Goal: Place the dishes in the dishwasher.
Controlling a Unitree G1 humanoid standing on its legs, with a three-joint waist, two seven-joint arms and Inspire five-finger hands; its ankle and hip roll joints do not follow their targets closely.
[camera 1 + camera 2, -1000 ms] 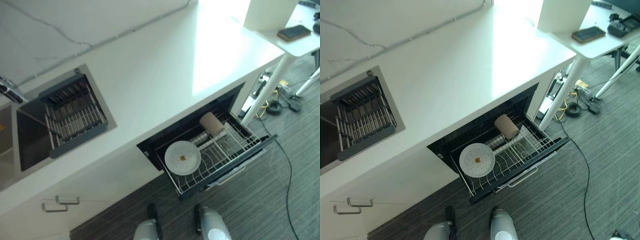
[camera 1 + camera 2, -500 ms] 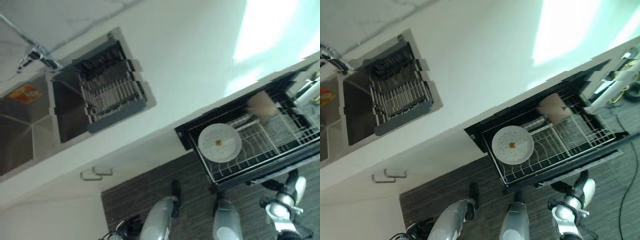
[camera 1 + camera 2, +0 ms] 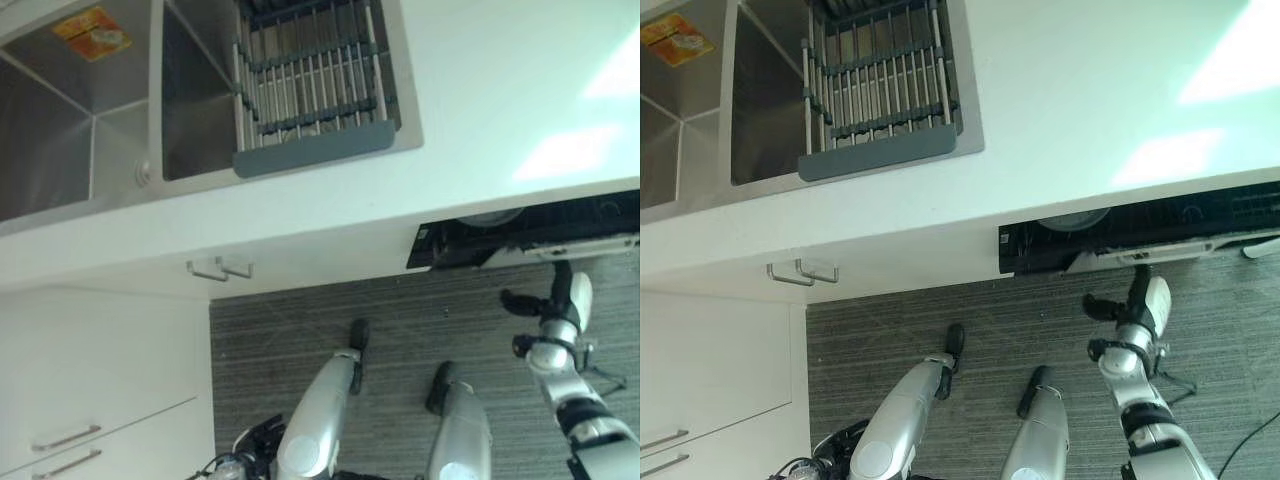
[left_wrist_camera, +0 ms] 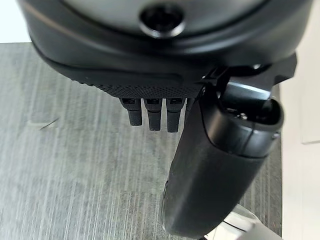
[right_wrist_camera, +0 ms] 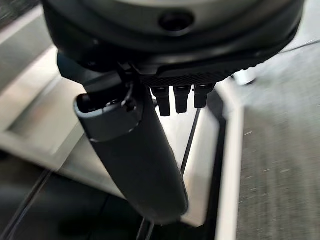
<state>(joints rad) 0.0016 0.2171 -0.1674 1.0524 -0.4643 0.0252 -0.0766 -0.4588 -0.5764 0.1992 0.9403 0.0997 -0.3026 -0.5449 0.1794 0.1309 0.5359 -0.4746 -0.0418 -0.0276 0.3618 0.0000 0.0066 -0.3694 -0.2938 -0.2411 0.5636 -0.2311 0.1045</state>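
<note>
The dishwasher drawer under the white counter is pushed almost fully in, leaving a dark slot. The rim of a white plate shows inside that slot. A silver handle bar runs along the drawer front. My right hand is just below the handle with its fingers straight and pointing at the drawer front; I cannot tell whether they touch it. In its wrist view the right hand holds nothing. My left hand hangs low over the striped floor, fingers relaxed and empty.
A steel sink is set in the counter, with a grey dish rack across its right basin. White cabinets with metal handles stand to the left. Grey striped floor lies in front.
The camera has swung, shifting the whole picture. The drawer, pulled out with plate and cup showing, is now nearly shut. My right hand has come down to the drawer front.
</note>
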